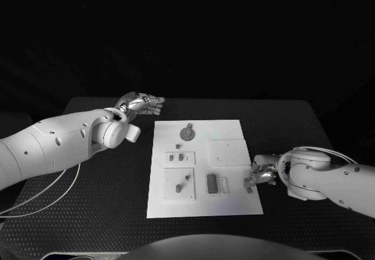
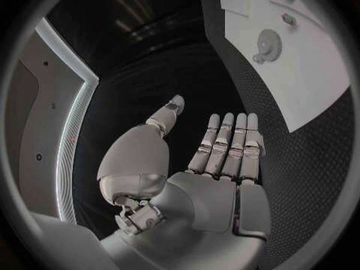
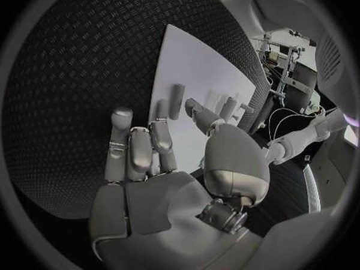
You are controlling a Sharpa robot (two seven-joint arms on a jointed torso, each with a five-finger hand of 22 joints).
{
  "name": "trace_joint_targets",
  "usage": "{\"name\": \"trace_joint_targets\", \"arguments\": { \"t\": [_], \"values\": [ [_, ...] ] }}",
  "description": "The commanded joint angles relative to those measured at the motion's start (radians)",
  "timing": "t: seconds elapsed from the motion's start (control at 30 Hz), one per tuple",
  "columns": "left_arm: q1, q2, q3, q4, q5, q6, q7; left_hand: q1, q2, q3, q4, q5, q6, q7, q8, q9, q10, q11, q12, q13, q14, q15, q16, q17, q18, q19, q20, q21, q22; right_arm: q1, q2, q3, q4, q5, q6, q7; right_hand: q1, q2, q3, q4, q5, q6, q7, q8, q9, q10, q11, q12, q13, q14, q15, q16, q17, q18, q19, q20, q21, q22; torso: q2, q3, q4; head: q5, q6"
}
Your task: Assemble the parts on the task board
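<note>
Several small grey parts lie on the white task board (image 1: 234, 206), which sits in the middle of the head view on the black table (image 1: 94, 216). A round gear-like part (image 1: 187, 132) rests near the board's upper edge, a dark rectangular block (image 1: 212, 183) stands in the lower middle, and two short pegs (image 1: 180, 157) sit in a raised panel at centre left. Another small grey piece (image 1: 249, 187) lies at the board's right edge, right at the fingertips of the right hand (image 1: 262, 173).

That hand reaches in from the right of the frame with its fingers bent toward this piece; whether it actually pinches the piece or only touches it, I cannot tell. In the right wrist view its fingers (image 3: 138, 147) are somewhat apart above the board. The left hand (image 1: 142, 104) hovers at upper left, off the board, fingers straight and side by side, holding nothing.

As a judgement, the risk lies at the board's edge: a glancing touch could push the piece off onto the table, or nudge the unfastened-looking board and disturb the loose parts.

No brand, label or writing is readable.
</note>
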Motion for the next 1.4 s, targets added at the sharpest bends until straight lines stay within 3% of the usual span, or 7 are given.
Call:
{"name": "trace_joint_targets", "arguments": {
  "t": [0.03,0.37,0.43,0.63,1.0,1.13,1.4],
  "values": [
    [0.001,0.003,0.001,0.0,-0.001,0.008,0.005,-0.003,-0.01,-0.001,0.006,-0.002,-0.002,0.037,0.007,0.001,-0.005,-0.002,0.0,-0.001,-0.005,-0.001,-0.003,0.001,-0.001,-0.005,-0.001,0.003,-0.001,-0.006,0.003,0.0,-0.003,-0.025,0.044,-0.01,-0.001,-0.009,0.001,0.013,0.004,0.005,-0.002,0.002,-0.002,0.005,0.0,0.006,0.001,0.006,0.0,0.004,0.0,0.017,0.006,-0.001,0.004,0.015,0.0,0.0009,-0.0005,-0.002,-0.001],
    [0.001,0.004,0.0,-0.001,-0.001,0.012,0.003,-0.005,-0.009,-0.002,0.007,-0.002,-0.002,0.037,0.007,0.001,-0.007,-0.001,0.0,-0.002,-0.006,0.0,-0.004,0.001,-0.001,-0.005,-0.001,0.003,-0.001,-0.032,0.036,0.0,-0.019,-0.032,0.049,-0.012,-0.007,0.0,0.005,0.031,0.004,0.009,-0.003,0.001,-0.004,0.009,-0.001,0.009,0.005,0.008,0.0,0.005,0.003,0.017,0.006,-0.002,0.004,0.015,0.0,0.0014,0.0007,-0.004,-0.004],
    [0.001,0.004,0.0,-0.001,-0.001,0.013,0.003,-0.005,-0.009,-0.002,0.007,-0.002,-0.002,0.038,0.007,0.001,-0.007,-0.001,-0.001,-0.002,-0.006,0.0,-0.004,0.001,-0.001,-0.005,-0.001,0.003,-0.001,-0.039,0.041,0.0,-0.024,-0.043,0.053,-0.014,0.003,0.024,-0.001,0.015,0.004,0.01,-0.004,0.0,-0.005,0.011,-0.001,0.01,0.007,0.01,-0.001,0.006,0.005,0.017,0.005,-0.004,0.006,0.016,0.0,0.0012,0.0016,-0.004,-0.006],
    [0.001,0.003,0.0,-0.001,-0.001,0.015,0.0,-0.005,-0.009,-0.002,0.008,-0.002,-0.003,0.038,0.007,0.001,-0.007,-0.001,-0.001,-0.002,-0.007,0.0,-0.004,0.001,-0.001,-0.005,-0.001,0.003,-0.001,-0.047,0.052,-0.001,-0.039,-0.06,0.073,-0.017,0.027,0.136,-0.038,-0.12,0.003,0.013,-0.003,-0.005,-0.011,0.007,-0.001,0.005,0.004,0.007,0.0,0.006,0.001,0.017,-0.006,-0.002,0.008,0.017,0.0,0.0004,0.0011,-0.002,-0.008],
    [0.001,0.001,0.0,0.002,-0.001,0.015,-0.003,-0.003,-0.008,-0.001,0.007,-0.002,-0.003,0.038,0.007,0.001,-0.008,-0.001,0.0,-0.002,-0.007,0.0,-0.004,0.001,-0.002,-0.007,-0.001,0.003,-0.001,-0.054,0.067,-0.001,-0.042,-0.064,0.072,-0.017,0.11,0.179,-0.024,-0.148,0.004,0.013,-0.005,-0.008,-0.015,0.004,-0.003,0.001,0.001,0.003,0.002,0.006,-0.002,0.017,-0.013,-0.002,0.011,0.019,-0.001,-0.0003,0.0014,-0.001,-0.009],
    [0.001,-0.001,0.0,0.003,-0.001,0.014,-0.003,-0.002,-0.008,-0.001,0.007,-0.002,-0.003,0.038,0.007,0.001,-0.008,-0.001,0.0,-0.002,-0.007,0.0,-0.004,0.001,-0.002,-0.007,-0.001,0.003,-0.001,-0.054,0.067,-0.001,-0.038,-0.064,0.038,-0.015,0.131,0.191,-0.025,-0.148,0.004,0.016,-0.006,-0.007,-0.015,0.009,-0.004,0.004,0.005,0.004,0.002,0.007,0.0,0.017,-0.014,-0.001,0.013,0.019,-0.001,-0.0006,0.0012,-0.001,-0.008],
    [0.001,-0.001,0.0,0.004,-0.001,0.013,-0.004,-0.002,-0.008,-0.001,0.007,-0.002,-0.002,0.038,0.008,0.001,-0.008,-0.001,0.0,-0.002,-0.007,0.001,-0.004,0.002,-0.002,-0.008,-0.001,0.002,-0.002,-0.051,0.049,0.001,-0.001,0.106,-0.118,0.008,0.137,0.199,-0.03,-0.148,0.004,0.021,-0.008,-0.005,-0.015,0.014,-0.005,0.007,0.007,0.008,0.003,0.008,0.003,0.017,-0.013,0.0,0.015,0.019,-0.001,-0.0001,0.0014,0.002,-0.004]
  ]
}}
